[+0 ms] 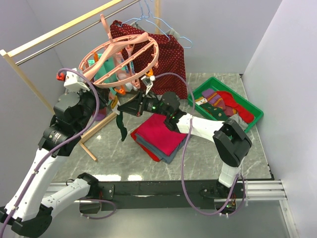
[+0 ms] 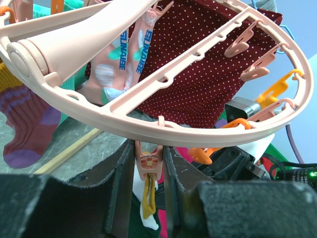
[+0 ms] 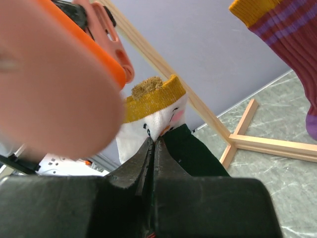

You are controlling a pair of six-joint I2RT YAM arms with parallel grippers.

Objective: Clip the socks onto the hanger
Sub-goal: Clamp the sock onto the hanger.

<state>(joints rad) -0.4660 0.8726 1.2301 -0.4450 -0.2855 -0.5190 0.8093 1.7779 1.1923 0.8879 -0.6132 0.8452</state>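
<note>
cloth stack (image 1: pixel 157 136) on table (image 1: pixel 208 158) | dotted garment (image 1: pixel 171 64) hanging | green bin (image 1: pixel 238 94)

Pink hanger (image 1: pixel 156 53); dark red, white-dotted garment (image 1: pixel 171 59) far behind; green tray (image 1: pixel 234 92) right; red-and-grey cloth stack (image 1: pixel 158 134) near; mustard-cuffed white and dark green sock (image 3: pixel 153 101).

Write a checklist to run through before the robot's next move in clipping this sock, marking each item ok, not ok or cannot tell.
1. Right gripper shut on the white sock with a mustard-yellow cuff: ok.
2. Left gripper closed on both sides of the pink plastic clip under the round pink plastic drying hanger: ok.
3. Cuff raised to the clip's lower end: ok, in the left wrist view.
4. Cuff deep enough for the clip to bite: cannot tell.
5. More socks waiting in the green plastic tray: ok.
</note>
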